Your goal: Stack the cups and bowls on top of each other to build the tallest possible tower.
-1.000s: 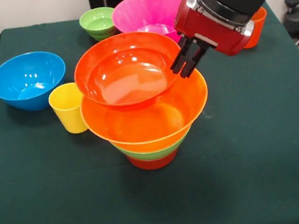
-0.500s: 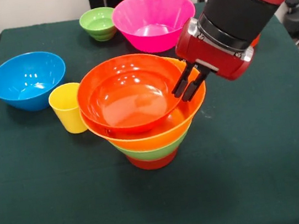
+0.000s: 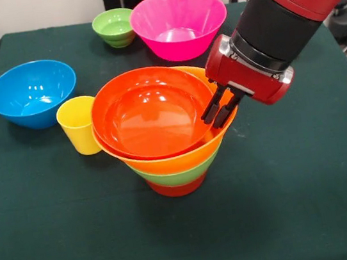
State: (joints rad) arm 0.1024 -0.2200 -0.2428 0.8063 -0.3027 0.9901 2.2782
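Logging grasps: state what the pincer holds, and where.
The pincer is shut on the orange bowl at its rim, on the side toward the arm.

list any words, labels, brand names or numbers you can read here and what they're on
None: no readable text shows in this view.
The gripper and the red arm housing behind it carry no visible logo or label.
The shallow orange bowl, the yellow cup, the blue bowl, the pink bowl and the small green bowl are plain glossy plastic with no print.
The green table cover has no markings.
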